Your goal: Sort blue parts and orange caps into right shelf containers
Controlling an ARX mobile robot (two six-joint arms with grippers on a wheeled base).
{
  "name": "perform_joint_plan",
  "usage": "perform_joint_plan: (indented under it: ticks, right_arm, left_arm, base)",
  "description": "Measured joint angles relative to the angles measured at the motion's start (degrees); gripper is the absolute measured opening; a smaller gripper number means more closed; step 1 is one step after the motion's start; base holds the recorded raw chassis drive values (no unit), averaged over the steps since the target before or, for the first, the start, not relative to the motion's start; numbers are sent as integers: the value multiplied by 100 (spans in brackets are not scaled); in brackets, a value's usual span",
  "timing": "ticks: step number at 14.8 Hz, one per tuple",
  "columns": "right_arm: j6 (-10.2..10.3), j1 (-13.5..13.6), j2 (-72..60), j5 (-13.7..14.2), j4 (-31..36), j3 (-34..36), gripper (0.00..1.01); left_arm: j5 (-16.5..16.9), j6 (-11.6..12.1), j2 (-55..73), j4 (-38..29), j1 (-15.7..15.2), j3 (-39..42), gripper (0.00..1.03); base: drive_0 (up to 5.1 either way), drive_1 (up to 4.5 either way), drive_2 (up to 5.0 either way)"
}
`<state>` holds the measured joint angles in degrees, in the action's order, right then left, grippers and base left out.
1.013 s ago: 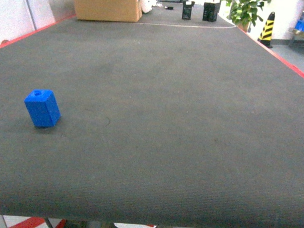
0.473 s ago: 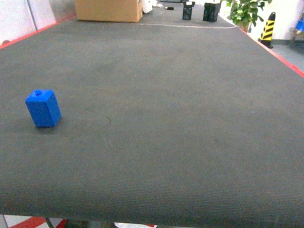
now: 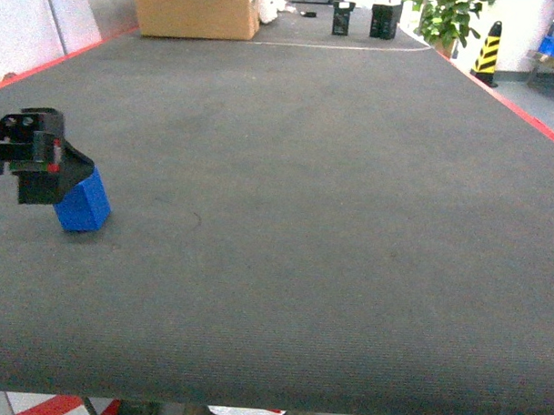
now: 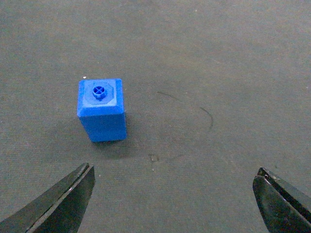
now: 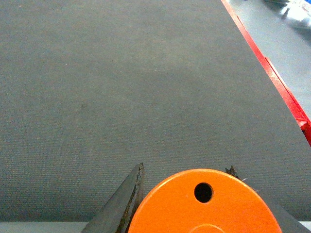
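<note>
Left gripper [image 4: 172,201]: jaws spread wide, holding nothing, positioned above the dark grey table mat [image 4: 218,63]. The blue part [image 4: 101,109] stands upright on the mat just beyond the jaw tips, nearer the left jaw, knob on top, untouched. In the head view the left gripper [image 3: 37,158] hides the upper portion of the blue part [image 3: 84,203] near the table's left edge.

Right gripper [image 5: 187,194]: clamped on an orange cap [image 5: 204,204], whose flat top with one visible hole fills the lower frame between the fingers. A red border [image 5: 272,77] runs along the table's right edge.
</note>
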<state>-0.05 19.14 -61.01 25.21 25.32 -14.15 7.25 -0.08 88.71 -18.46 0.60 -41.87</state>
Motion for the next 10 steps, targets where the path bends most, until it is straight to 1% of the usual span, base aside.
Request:
perform_joint_plan:
  ticks: [1,4,5,7,8,10]
  right_arm:
    - [0,0,0,0,0,0,43]
    - [0,0,0,0,0,0,43]
    - [0,0,0,0,0,0,43]
    - [0,0,0,0,2,0,43]
    - [0,0,0,0,0,0,43]
    - [0,0,0,0,0,0,43]
  left_arm:
    - [-90,9,525,81,-28,-415,98]
    - [-188,33,1360,210,-146,-1134,98]
    - [-197,35,1663,326,-245,-1488,98]
    - [-166,28,2050,450,-367,-2026,98]
    - [-201,33,2232,481,-417,-2262,98]
    - [-201,28,2503,649,-450,-2610,98]
  base:
    - [0,0,0]
    - [0,0,0]
    - [0,0,0]
    - [0,0,0]
    - [0,0,0]
    - [0,0,0]
